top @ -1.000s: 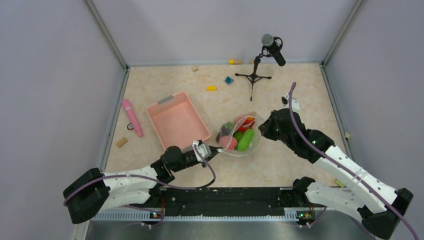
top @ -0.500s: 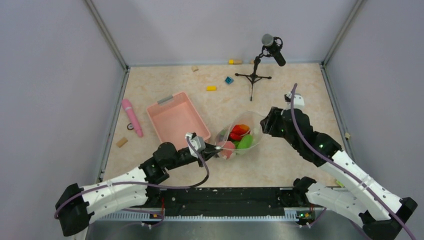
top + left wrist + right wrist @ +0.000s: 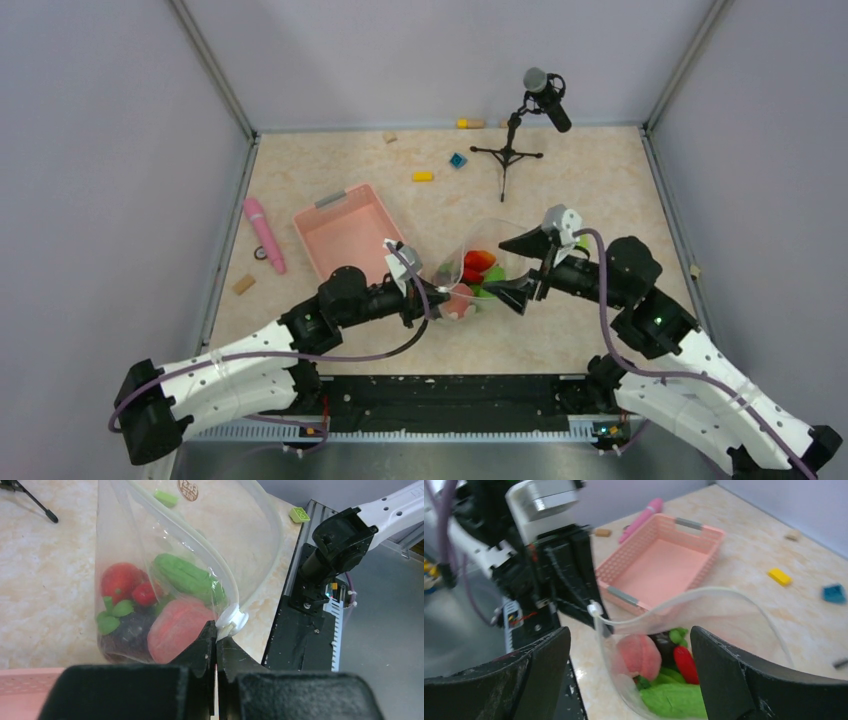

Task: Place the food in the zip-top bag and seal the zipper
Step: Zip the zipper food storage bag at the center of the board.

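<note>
The clear zip-top bag [image 3: 478,262] stands on the table between both arms, its mouth gaping. In it lies the food: a pink piece [image 3: 175,630], a green cucumber [image 3: 186,577], a red fruit [image 3: 119,580], a red chili [image 3: 684,662] and a dark fruit [image 3: 125,634]. My left gripper [image 3: 216,630] is shut on the bag's edge, right beside the white slider [image 3: 234,619] of the zipper [image 3: 664,612]. At the bag's right side my right gripper [image 3: 500,266] is wide open, both fingers over the bag's mouth, holding nothing.
A pink basket [image 3: 350,240] lies just left of the bag. A pink stick [image 3: 264,233] lies by the left wall. A microphone tripod [image 3: 508,152] stands at the back, with a yellow block [image 3: 422,177] and a blue block [image 3: 457,160] near it.
My right gripper let go of the bag's right edge, opened wide and turned to face the bag. The left gripper kept its hold, and the bag's mouth now gapes.
</note>
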`<state>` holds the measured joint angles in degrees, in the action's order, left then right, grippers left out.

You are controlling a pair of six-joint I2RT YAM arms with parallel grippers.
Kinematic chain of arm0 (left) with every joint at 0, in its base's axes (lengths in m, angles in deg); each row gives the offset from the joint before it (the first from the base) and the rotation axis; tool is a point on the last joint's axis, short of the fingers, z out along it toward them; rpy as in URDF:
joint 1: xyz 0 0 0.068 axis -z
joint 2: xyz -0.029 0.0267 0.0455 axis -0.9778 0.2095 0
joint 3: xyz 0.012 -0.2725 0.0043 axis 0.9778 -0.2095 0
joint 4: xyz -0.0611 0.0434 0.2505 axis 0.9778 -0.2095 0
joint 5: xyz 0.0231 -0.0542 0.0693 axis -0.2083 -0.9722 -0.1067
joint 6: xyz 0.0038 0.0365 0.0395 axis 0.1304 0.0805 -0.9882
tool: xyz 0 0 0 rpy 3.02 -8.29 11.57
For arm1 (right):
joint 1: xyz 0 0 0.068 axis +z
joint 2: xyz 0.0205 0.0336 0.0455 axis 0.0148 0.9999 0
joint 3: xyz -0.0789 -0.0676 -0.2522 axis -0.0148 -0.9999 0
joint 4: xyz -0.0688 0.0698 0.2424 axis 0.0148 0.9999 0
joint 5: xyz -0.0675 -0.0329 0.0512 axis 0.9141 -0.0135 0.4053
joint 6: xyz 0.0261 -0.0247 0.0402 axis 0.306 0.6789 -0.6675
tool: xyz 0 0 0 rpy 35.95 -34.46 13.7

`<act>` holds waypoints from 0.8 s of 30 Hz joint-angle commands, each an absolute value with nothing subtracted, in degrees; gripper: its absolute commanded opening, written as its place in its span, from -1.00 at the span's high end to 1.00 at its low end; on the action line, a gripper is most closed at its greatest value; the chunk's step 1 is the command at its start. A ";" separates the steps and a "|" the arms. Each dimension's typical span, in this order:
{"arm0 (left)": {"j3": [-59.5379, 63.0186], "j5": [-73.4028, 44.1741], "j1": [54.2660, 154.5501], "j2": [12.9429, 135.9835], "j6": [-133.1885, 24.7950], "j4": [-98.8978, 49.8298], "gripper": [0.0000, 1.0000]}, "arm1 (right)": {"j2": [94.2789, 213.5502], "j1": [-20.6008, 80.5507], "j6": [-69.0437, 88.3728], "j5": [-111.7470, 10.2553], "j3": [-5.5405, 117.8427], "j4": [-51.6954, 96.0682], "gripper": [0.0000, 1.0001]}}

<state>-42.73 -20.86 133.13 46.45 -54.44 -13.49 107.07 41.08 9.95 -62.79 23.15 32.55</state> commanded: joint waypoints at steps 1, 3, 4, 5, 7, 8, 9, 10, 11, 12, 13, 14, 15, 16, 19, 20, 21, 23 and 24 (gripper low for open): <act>-39.26 -20.17 133.34 45.78 -50.77 -16.30 1.00 | 113.94 40.66 20.08 -88.48 25.67 26.21 -0.76; -38.89 -20.07 133.45 45.65 -50.06 -16.88 1.00 | 117.83 40.94 24.16 -92.60 28.24 28.64 -0.71; -38.68 -20.14 133.46 45.60 -49.71 -17.38 1.00 | 119.80 41.23 26.47 -93.79 29.65 29.96 -0.68; -38.46 -20.15 133.42 45.52 -49.55 -17.80 1.00 | 121.43 41.84 28.25 -94.23 30.98 31.46 -0.67; -37.98 -19.29 133.54 45.39 -49.08 -18.77 1.00 | 124.33 43.36 31.81 -94.29 33.41 34.33 -0.63; -37.69 -18.57 133.54 45.49 -48.81 -19.17 1.00 | 125.51 44.12 34.28 -94.22 34.33 35.40 -0.61; -37.51 -18.34 133.61 45.51 -48.59 -19.44 1.00 | 126.36 44.85 36.13 -94.15 34.87 36.47 -0.58; -37.54 -18.38 133.63 45.61 -48.45 -19.44 1.00 | 126.96 45.49 37.56 -94.12 35.00 37.01 -0.56; -37.46 -18.51 133.63 45.67 -48.34 -19.43 1.00 | 127.45 46.06 38.79 -93.98 34.98 37.22 -0.54; -37.38 -18.75 133.63 45.72 -48.23 -19.50 1.00 | 127.78 46.42 39.75 -93.91 34.92 37.24 -0.50; -37.29 -18.82 133.66 45.66 -48.09 -19.58 1.00 | 128.05 46.84 40.28 -94.01 34.91 37.17 -0.47; -37.20 -18.76 133.67 45.67 -47.97 -19.75 1.00 | 128.46 47.13 40.75 -94.10 34.95 37.27 -0.43; -37.06 -18.80 133.68 45.65 -47.86 -19.90 1.00 | 128.71 47.42 41.22 -94.18 35.08 37.49 -0.41; -37.09 -18.83 133.79 45.50 -47.72 -19.95 1.00 | 128.87 47.91 41.48 -94.13 35.14 37.52 -0.40; -37.04 -19.07 133.89 45.26 -47.69 -19.85 1.00 | 129.49 49.09 41.21 -93.36 35.33 36.75 -0.34; -37.03 -19.28 133.96 45.17 -47.69 -19.73 1.00 | 129.80 49.58 41.04 -92.34 35.48 36.76 -0.32; -36.99 -19.49 133.94 45.03 -47.70 -19.70 1.00 | 130.01 50.17 40.81 -91.04 35.53 36.60 -0.31; -36.99 -20.12 134.02 44.89 -47.76 -19.45 1.00 | 130.41 51.07 40.03 -87.91 35.47 35.58 -0.30; -36.98 -20.28 134.07 44.78 -47.76 -19.35 1.00 | 130.82 51.32 39.45 -87.01 35.39 34.98 -0.29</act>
